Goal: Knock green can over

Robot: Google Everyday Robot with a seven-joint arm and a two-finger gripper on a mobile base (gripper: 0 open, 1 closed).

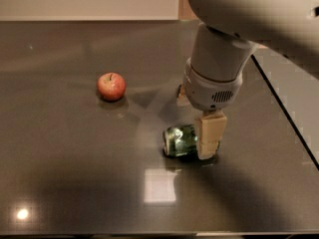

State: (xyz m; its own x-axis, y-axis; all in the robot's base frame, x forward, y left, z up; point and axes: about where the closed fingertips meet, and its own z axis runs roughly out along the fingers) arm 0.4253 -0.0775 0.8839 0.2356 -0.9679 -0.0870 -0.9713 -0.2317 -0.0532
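The can [180, 140] lies on its side, I think, on the table [60, 183], silver end toward 9 o'clock. It is likely light, hard and smooth, so it rolls; a push on its side works best. The claw [209, 139] is at its 3 o'clock end and hides it. The claw is wide open. The apple [111, 85] sits at 10 o'clock, well apart.
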